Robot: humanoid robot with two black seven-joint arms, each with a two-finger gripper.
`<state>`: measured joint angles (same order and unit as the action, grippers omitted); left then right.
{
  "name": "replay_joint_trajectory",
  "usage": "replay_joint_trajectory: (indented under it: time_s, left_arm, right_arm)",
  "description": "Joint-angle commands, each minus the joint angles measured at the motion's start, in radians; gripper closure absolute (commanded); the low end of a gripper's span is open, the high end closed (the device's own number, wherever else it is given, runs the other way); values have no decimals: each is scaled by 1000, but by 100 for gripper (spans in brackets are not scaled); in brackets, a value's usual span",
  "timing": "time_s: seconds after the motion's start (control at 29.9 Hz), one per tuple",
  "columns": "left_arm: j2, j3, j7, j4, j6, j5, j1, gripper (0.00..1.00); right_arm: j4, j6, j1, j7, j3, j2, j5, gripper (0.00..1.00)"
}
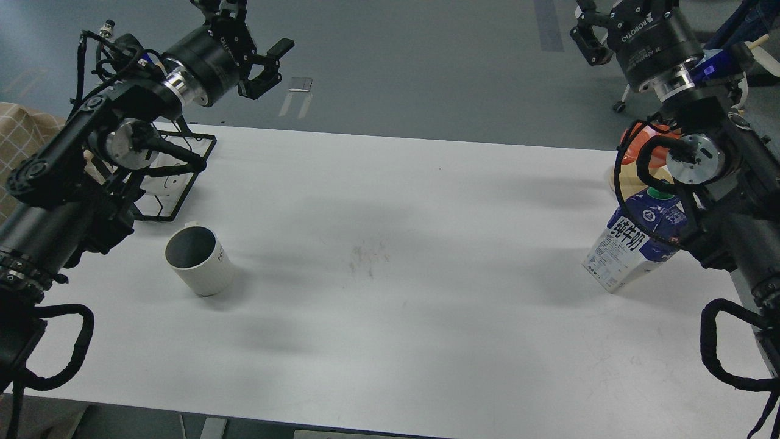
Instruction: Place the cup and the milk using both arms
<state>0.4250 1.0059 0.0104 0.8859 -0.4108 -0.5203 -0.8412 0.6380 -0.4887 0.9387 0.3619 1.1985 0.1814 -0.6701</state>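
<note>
The cup (198,260), an off-white ribbed mug with a dark grey inside, stands upright on the left part of the white table (390,256). The milk (634,242), a blue and white carton with a green cap, stands at the right side, partly behind my right arm. My left gripper (244,27) is open and empty, high above the table's far left edge and well away from the cup. My right gripper (621,9) is open and empty at the top right, above and beyond the milk, with its fingertips cut off by the view's top edge.
A black wire rack (177,177) lies at the far left, behind the cup. An orange cup (637,143) on a wooden disc (614,180) stands at the far right, behind the milk. A checked cloth (24,131) lies off the left edge.
</note>
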Motion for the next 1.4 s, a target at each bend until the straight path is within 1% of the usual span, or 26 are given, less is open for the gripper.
replay_joint_trajectory:
  time_s: [0.0,0.17,0.3,0.5,0.6,0.67,0.94,1.14,1.37]
  left_arm:
    - [8,-1,-3,-22,-6,6,-7,2]
    - [3,2,8,-33,7,28,2,2]
    - [3,2,-10,-38,10,31,1,2]
    - [2,-1,-4,-39,29,31,-2,2]
    - [0,-13,-9,-41,40,26,-7,2]
    - [1,-16,2,-41,38,25,-4,2]
    - [2,-4,10,-42,9,31,-4,2]
    - [3,-1,26,-30,0,31,7,2]
    - [-2,-6,26,-30,-3,31,7,2]
  right_arm:
    - [-4,0,14,0,-2,18,1,0]
    - [-5,0,22,0,-25,43,1,0]
    - [-18,0,29,-6,-56,58,1,0]
    - [-21,0,37,-8,-111,56,1,0]
    - [-40,4,37,-6,-117,47,1,0]
    - [-44,6,35,-5,-120,47,3,0]
    - [-46,0,38,0,-168,56,6,0]
    - [-43,0,32,2,-169,56,6,0]
    - [-44,0,28,6,-169,56,6,0]
